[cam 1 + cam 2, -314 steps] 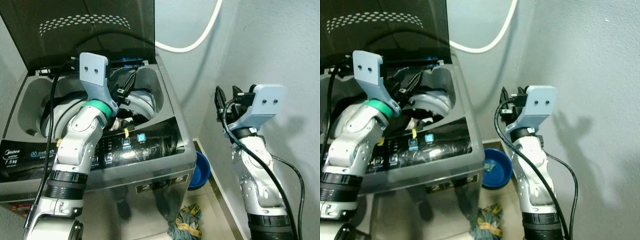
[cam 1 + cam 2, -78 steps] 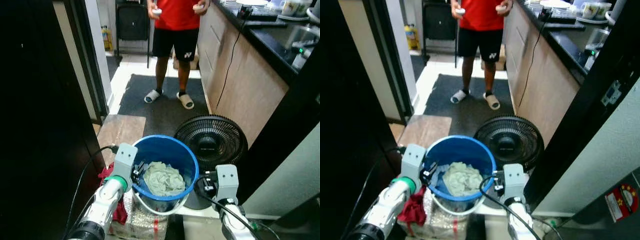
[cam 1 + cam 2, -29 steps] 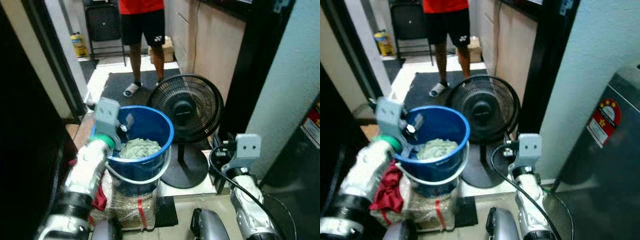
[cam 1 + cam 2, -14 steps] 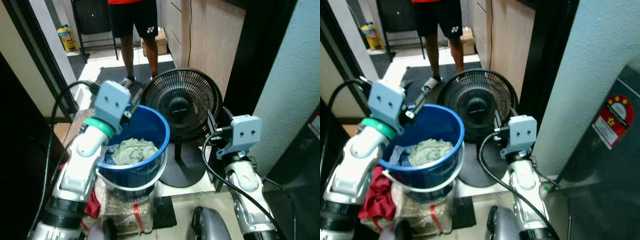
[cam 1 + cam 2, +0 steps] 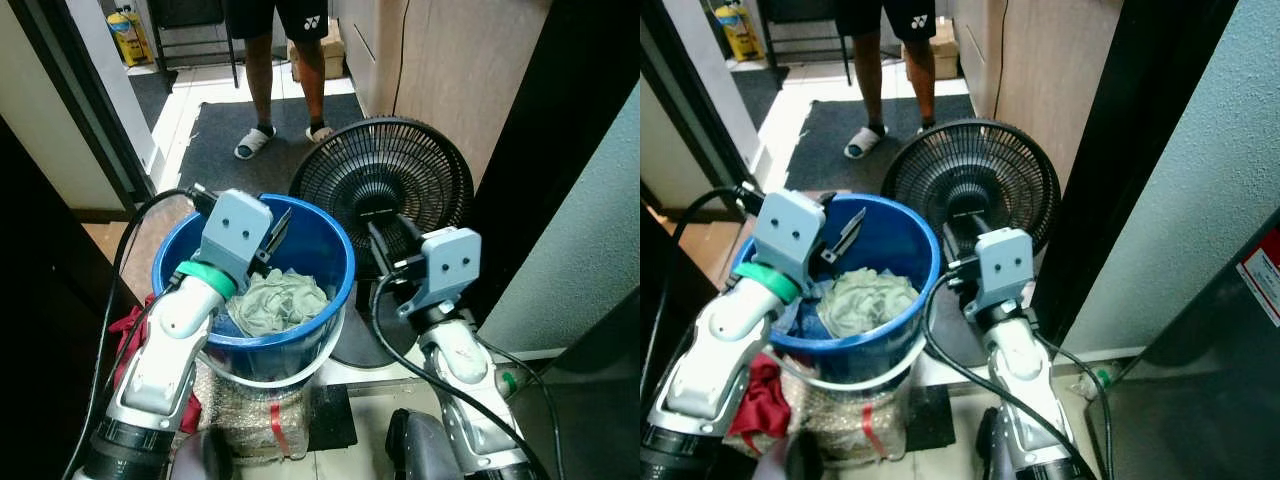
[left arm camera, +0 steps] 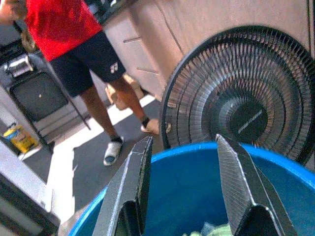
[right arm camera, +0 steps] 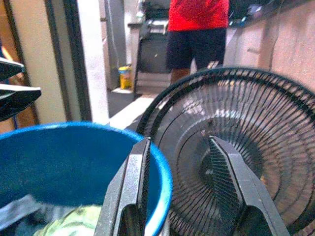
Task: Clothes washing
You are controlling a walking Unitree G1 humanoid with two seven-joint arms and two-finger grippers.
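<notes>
A blue bucket [image 5: 330,290] sat on a wrapped bundle [image 5: 255,410] on the floor, and inside it lay a heap of pale green clothes [image 5: 280,300], with a bit of blue-grey cloth [image 5: 800,315] beside the heap toward the robot's left. The left end effector [image 5: 276,227] hung over the bucket's open top, near its left rim and above the clothes without touching them; its two black fingers [image 6: 132,182] stood well apart and held nothing. The right end effector [image 5: 390,238] was raised just to the right of the bucket, between its rim and a black floor fan [image 5: 395,175] standing close behind; its fingers [image 7: 135,189] were also spread wide and empty, pointing past the bucket's edge toward the fan's grille. A red cloth [image 5: 130,325] lay bunched against the bundle on the robot's left, outside the bucket. Beyond the fan a dark mat [image 5: 215,150] covered the floor, and a person [image 5: 285,70] in a red top, dark shorts and sandals stood on it, facing the robot. A wooden cabinet front [image 5: 450,70] ran along the right side, and a yellow bottle [image 5: 128,25] stood on the floor far back at the left.
</notes>
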